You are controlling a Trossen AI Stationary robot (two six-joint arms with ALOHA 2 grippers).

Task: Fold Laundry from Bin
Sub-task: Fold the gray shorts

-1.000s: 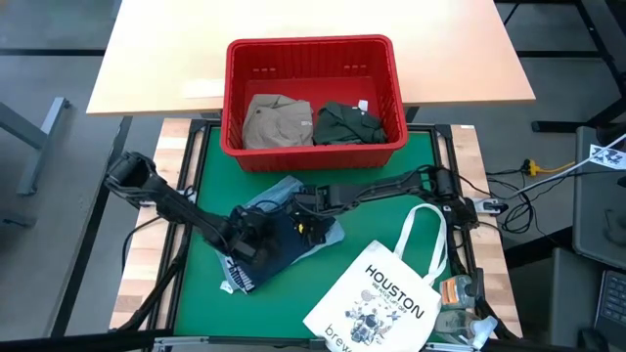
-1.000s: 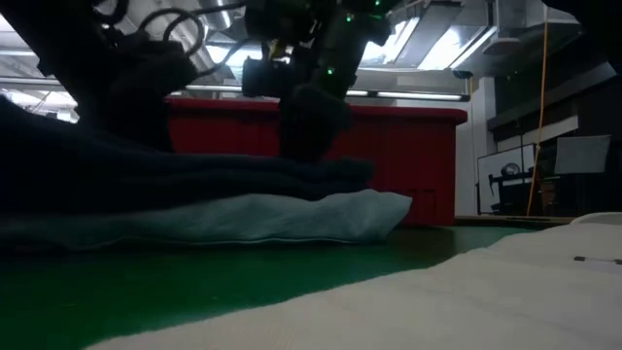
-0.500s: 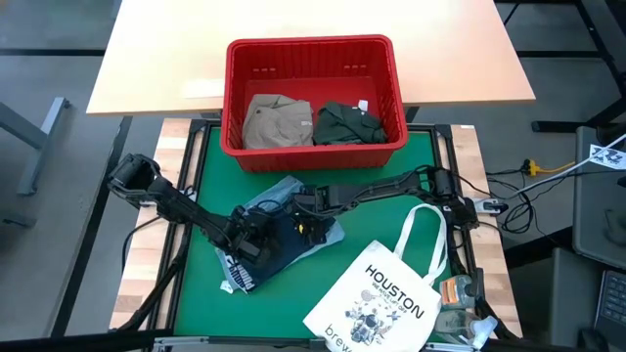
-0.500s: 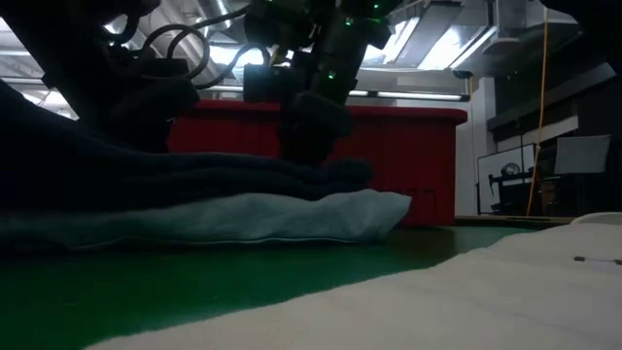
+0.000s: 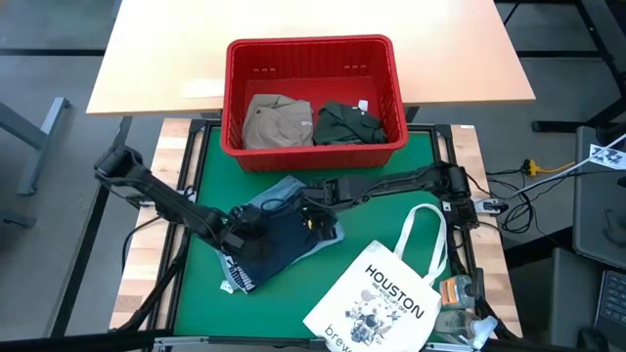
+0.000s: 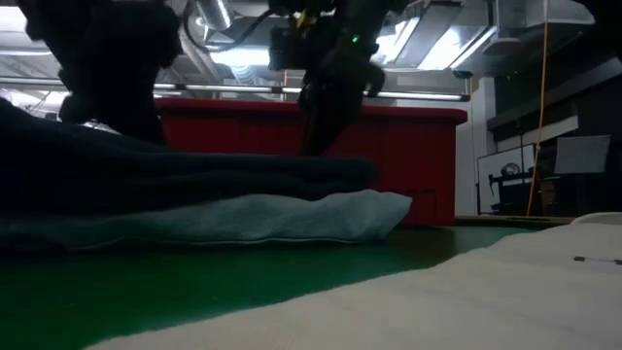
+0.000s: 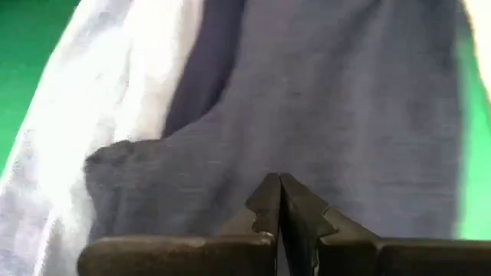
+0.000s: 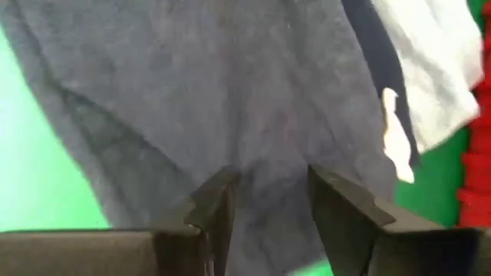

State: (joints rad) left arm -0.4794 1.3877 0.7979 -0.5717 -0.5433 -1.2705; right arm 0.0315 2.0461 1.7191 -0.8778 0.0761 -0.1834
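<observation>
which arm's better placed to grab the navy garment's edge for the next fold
Probably the right. The right gripper hangs just above the navy garment with its fingers apart, ready to pinch. The left gripper is over the same cloth, but its fingers are shut with nothing between them, so it must open first.

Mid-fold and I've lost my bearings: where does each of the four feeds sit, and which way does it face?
High: overhead, straight down; both arms, red bin, tote bag.
Low: table height, level across the green mat; arms drop in from above.
Left wrist: past the shut left end effector, close on cloth.
Right wrist: past the open right end effector.
Shared by all four: the navy garment lying on the light blue denim.
</observation>
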